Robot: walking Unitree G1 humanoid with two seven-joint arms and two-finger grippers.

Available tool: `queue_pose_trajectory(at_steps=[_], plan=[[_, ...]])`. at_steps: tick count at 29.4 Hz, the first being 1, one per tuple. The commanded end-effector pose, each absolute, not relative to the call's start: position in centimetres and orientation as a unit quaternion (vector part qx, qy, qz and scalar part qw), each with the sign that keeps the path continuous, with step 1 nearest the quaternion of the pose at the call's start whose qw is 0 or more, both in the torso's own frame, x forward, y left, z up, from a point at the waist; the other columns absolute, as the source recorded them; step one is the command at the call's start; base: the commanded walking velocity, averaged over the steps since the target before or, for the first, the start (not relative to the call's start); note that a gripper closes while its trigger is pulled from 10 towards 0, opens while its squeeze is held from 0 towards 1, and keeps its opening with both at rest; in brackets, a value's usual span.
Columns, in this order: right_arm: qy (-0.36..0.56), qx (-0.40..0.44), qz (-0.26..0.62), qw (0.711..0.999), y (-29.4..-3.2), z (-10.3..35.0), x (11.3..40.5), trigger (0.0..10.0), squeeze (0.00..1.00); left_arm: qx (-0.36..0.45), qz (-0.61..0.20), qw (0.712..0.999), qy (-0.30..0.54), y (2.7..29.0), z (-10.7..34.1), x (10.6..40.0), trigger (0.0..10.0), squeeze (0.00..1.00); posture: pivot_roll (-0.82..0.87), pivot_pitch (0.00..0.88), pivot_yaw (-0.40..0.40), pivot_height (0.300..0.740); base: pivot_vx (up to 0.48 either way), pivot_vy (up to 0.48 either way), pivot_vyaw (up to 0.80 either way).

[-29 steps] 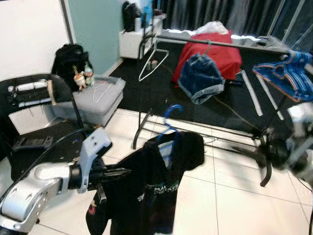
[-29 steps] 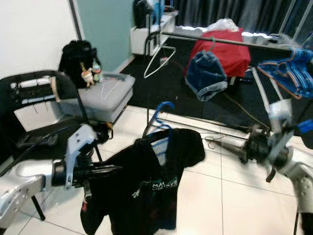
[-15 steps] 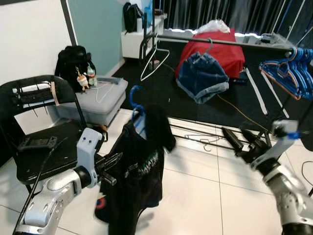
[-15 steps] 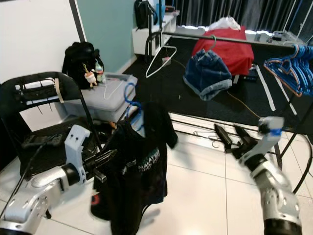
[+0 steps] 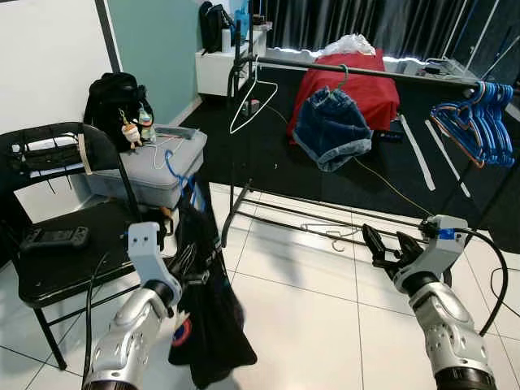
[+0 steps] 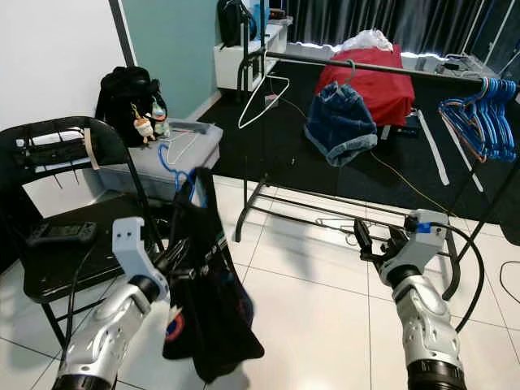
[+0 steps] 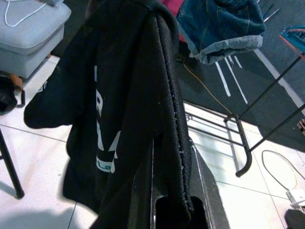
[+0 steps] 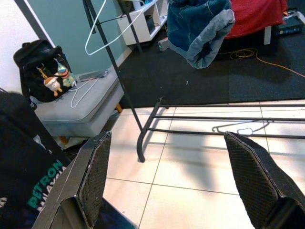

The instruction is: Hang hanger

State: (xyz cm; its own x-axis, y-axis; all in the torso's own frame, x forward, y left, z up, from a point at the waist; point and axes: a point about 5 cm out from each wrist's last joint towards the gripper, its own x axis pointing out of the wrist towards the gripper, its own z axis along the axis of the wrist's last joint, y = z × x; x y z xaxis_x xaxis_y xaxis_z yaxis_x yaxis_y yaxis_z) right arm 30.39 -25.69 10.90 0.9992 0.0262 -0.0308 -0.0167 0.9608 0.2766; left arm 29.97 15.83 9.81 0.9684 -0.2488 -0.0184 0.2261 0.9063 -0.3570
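Note:
A black T-shirt (image 5: 207, 313) hangs on a blue hanger whose hook (image 5: 180, 174) sticks up above it, low at the left. My left gripper (image 5: 192, 265) is shut on the shirt's shoulder over the hanger; in the left wrist view the black cloth (image 7: 128, 109) lies pinched between the fingers. Beyond stands the black clothes rack, its rail (image 5: 374, 73) crossing the back. On that rail hang denim shorts (image 5: 331, 126), a white wire hanger (image 5: 253, 101) and several blue hangers (image 5: 479, 114). My right gripper (image 5: 388, 246) is open at the lower right, short of the rack's base, holding nothing.
A black folding chair (image 5: 57, 260) with a controller on its seat stands at my left. Behind it are a grey storage box (image 5: 154, 166) and a black backpack (image 5: 114, 101). A wire hanger (image 5: 325, 236) lies on the white tiles under the rack. A red cloth (image 5: 361, 81) lies behind the rail.
The shirt on its hanger has swung left and in toward my left arm, and now hangs edge-on. My right gripper has come down toward the middle, still open.

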Motion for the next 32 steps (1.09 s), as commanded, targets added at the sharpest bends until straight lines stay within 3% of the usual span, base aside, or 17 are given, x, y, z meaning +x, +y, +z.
queue_pose_trajectory(at_steps=[1, 8, 19, 32], plan=[[0.015, 0.142, 0.000, 0.990, -25.8, 10.7, 30.5, 10.0, 0.00, -0.180, -0.135, 0.974, 0.019, 14.9, 9.9, 30.4, 10.0, 0.00, -0.05, 0.000, -0.042, 0.736, 0.000, 0.000, 0.00], [0.015, 0.125, -0.033, 0.992, -26.6, 10.4, 30.4, 10.0, 0.00, -0.174, -0.152, 0.973, 0.007, 13.8, 9.9, 30.8, 10.0, 0.00, -0.08, 0.000, 0.002, 0.736, 0.272, 0.000, -0.15], [-0.008, 0.138, -0.053, 0.989, -27.0, 10.5, 30.4, 10.0, 0.00, -0.158, -0.179, 0.971, -0.004, 13.3, 9.8, 31.3, 10.0, 0.00, -0.10, 0.000, 0.036, 0.736, 0.394, 0.000, -0.78], [-0.014, 0.143, -0.057, 0.988, -27.0, 10.4, 30.8, 10.0, 0.00, -0.135, -0.224, 0.964, -0.053, 11.2, 12.4, 32.3, 10.0, 0.00, -0.13, 0.000, 0.056, 0.736, 0.468, 0.000, 0.00]])
